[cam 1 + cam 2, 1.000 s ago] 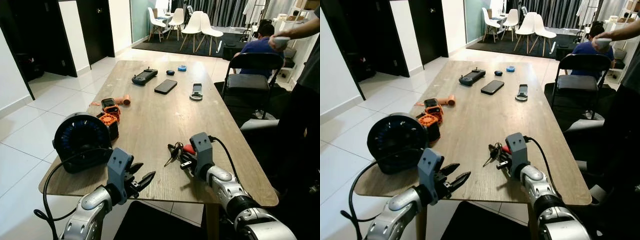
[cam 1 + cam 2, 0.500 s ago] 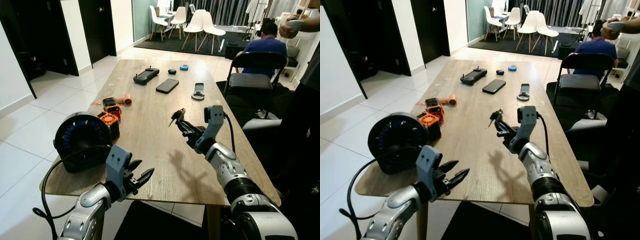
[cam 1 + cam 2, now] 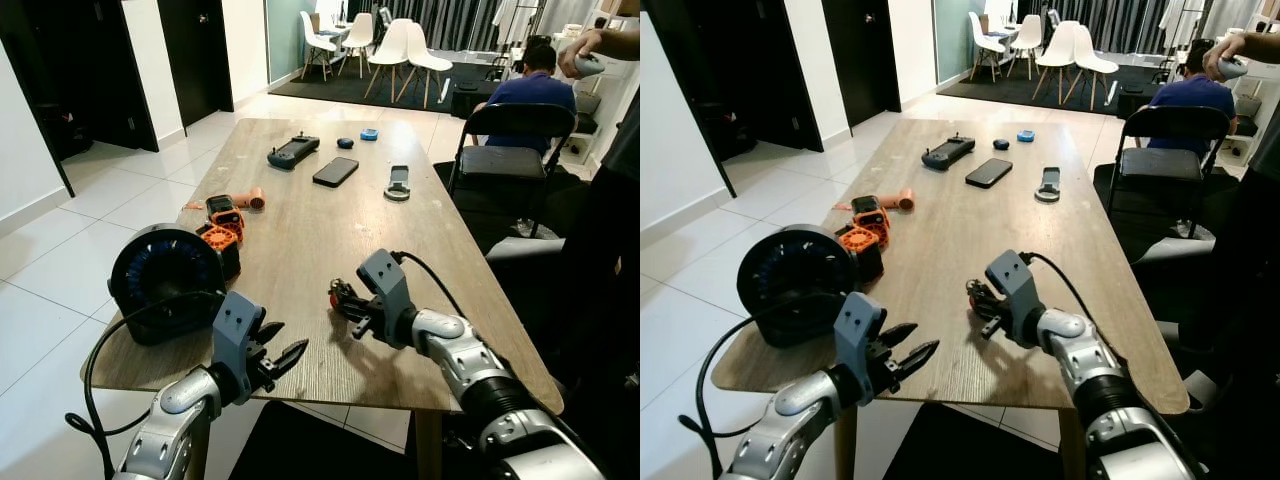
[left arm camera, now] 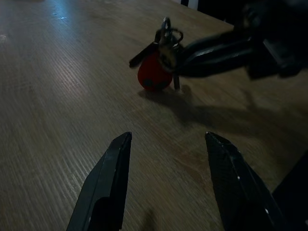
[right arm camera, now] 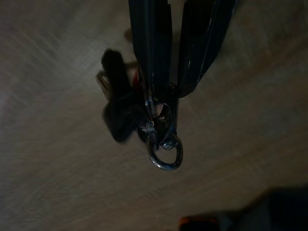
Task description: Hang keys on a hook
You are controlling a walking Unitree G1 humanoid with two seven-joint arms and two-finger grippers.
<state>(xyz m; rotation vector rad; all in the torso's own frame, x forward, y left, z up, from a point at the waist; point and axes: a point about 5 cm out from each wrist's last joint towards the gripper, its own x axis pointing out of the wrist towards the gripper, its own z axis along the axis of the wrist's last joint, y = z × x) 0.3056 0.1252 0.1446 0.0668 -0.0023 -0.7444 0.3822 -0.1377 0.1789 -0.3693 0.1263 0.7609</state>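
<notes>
Wooden tabletop in a tiled room. Half a second ago the right gripper held the keys high; now it has lowered them, still clenched, just above the tabletop. Left gripper hovers spread open nearby. No hook is visible, so hanging remains ahead.

- Left arm, lower left of the frame: silver metal segments with dark joints.
- A grey-blue angular block sits at its wrist, just behind the left gripper with its long black jaws.
- A black cable loops beside it.
- Right arm, lower right: silver shells, black band.
- Same grey-blue block behind the right gripper; a black cable arcs from it.
</notes>
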